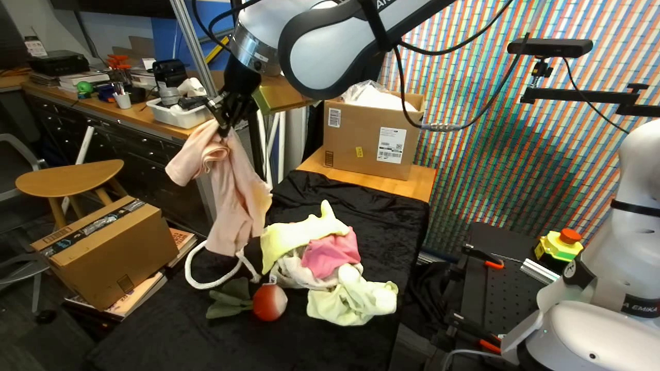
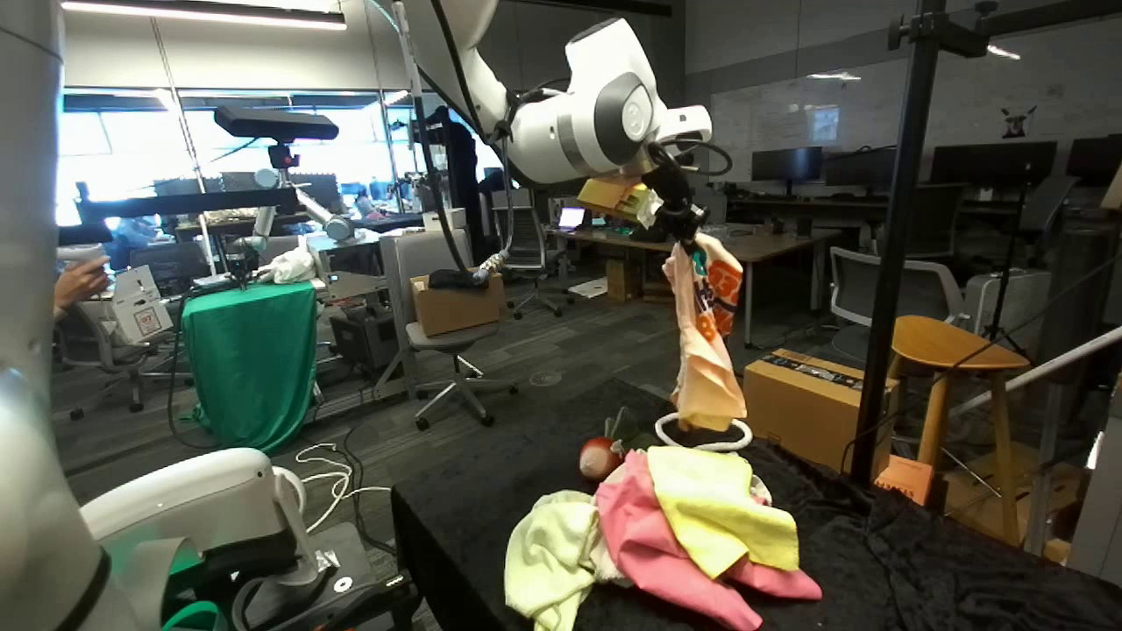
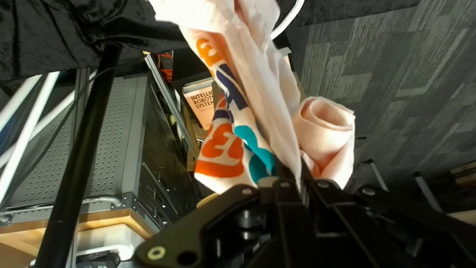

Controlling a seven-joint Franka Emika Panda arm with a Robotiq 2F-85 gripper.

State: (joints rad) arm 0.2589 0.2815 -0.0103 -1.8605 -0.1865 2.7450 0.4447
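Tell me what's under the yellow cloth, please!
In an exterior view, the yellow cloth lies over part of the pink cloth. Something whitish also peeks out below it. Whatever is under its middle is covered, so I can't tell.

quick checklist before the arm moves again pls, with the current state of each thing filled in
1. Tool shut on the peach cloth: ok, the cloth hangs from its fingers.
2. Peach cloth fully unfolded: not ok, one part is rolled up beside the tool.
3. Peach cloth free of the rope loop: cannot tell, its lower end overlaps the loop in both exterior views.
4. Radish clear of the peach cloth: ok, it lies apart.
5. Yellow cloth separate from the pink cloth: not ok, it lies over it.
6. Stop button released: cannot tell, its position is unclear.
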